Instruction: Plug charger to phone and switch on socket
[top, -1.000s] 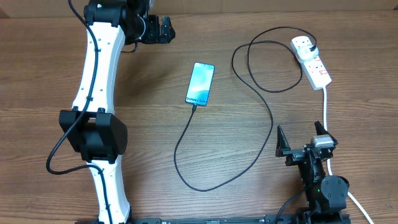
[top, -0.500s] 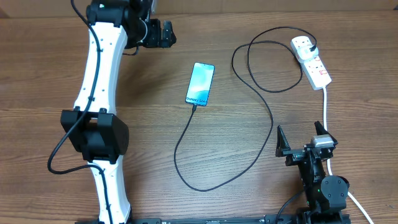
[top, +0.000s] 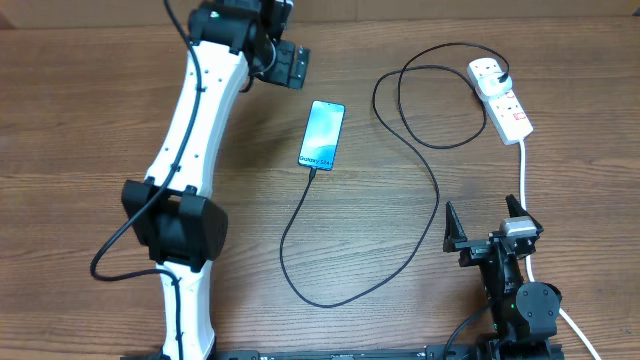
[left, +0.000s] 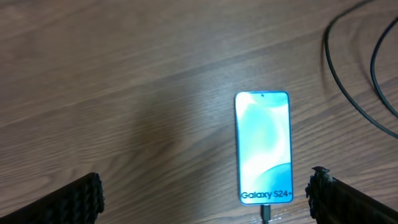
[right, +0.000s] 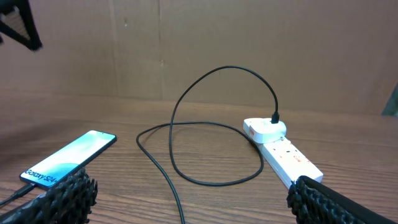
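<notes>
The phone (top: 322, 135) lies flat mid-table, its cyan screen up, with dark text at its near short edge. It also shows in the left wrist view (left: 263, 146) and the right wrist view (right: 68, 158). The black charger cable (top: 420, 180) is plugged into the phone's near edge, loops across the table, and its plug sits in the white socket strip (top: 500, 95), also seen in the right wrist view (right: 283, 152). My left gripper (top: 292, 66) is open and empty, hovering behind and left of the phone. My right gripper (top: 487, 228) is open and empty near the front right.
The strip's white cord (top: 524, 180) runs down the right side past my right arm base (top: 520, 300). My left arm (top: 190, 170) stretches over the left half of the table. A brown wall (right: 199, 43) stands behind the table.
My left gripper has swung right, closer to the phone. The right arm, phone, cable and strip have not moved.
</notes>
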